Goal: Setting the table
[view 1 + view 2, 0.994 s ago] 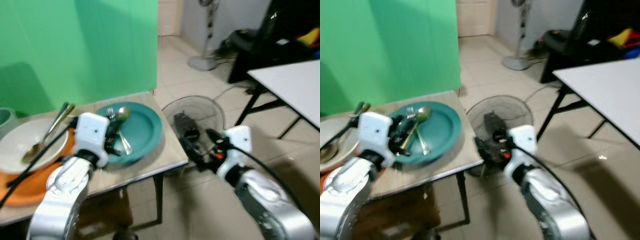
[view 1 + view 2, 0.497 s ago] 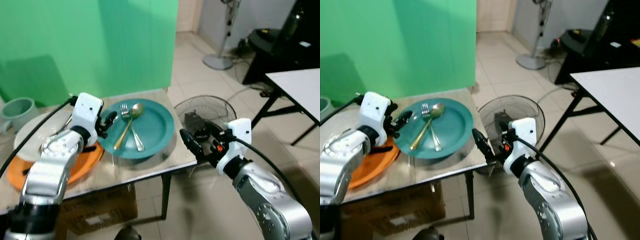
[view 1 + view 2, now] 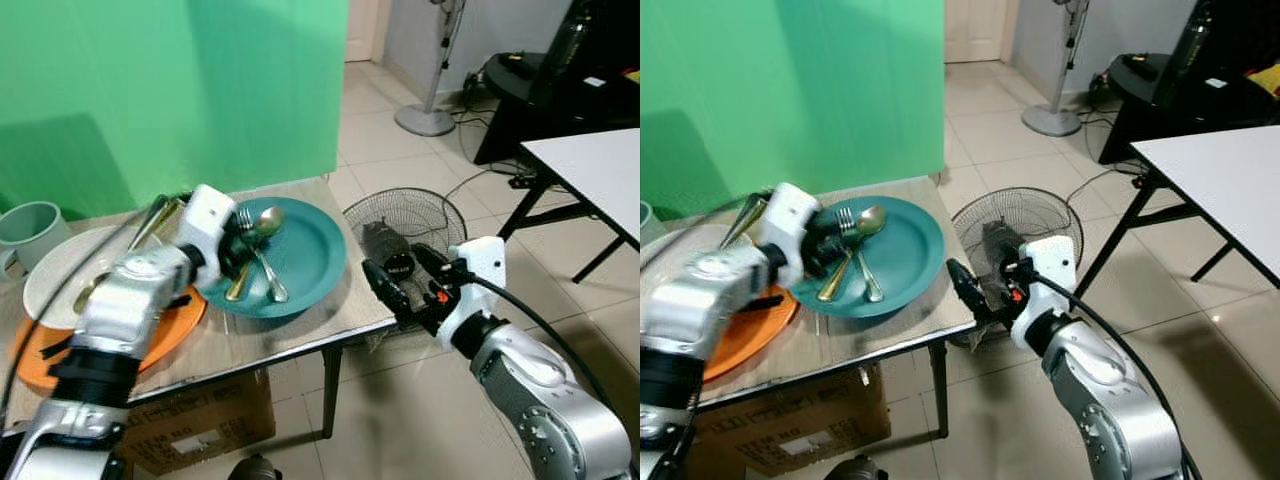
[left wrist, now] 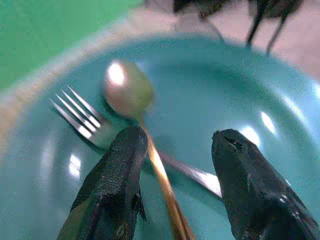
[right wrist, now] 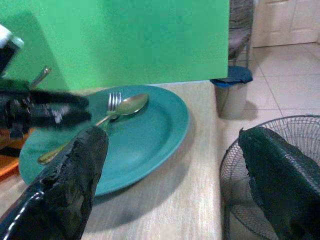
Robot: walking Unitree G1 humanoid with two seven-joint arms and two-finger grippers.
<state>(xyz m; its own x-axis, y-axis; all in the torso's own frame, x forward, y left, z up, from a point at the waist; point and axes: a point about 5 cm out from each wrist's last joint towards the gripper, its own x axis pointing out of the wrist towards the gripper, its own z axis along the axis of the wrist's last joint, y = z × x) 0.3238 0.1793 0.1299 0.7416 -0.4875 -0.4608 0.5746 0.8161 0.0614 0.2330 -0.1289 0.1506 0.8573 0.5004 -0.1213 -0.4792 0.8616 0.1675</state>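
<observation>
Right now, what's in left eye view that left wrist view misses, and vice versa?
Left eye alone: white plate on an orange plate, mug, floor fan, right gripper open beside the table edge. Left wrist alone: left gripper open, straddling the gold spoon's handle. Shared: teal plate, gold spoon, fork.

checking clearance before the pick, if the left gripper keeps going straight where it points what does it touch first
Most likely the gold spoon: the open left gripper straddles its handle above the teal plate. The fork crosses just beneath it, though depth is unclear.
</observation>
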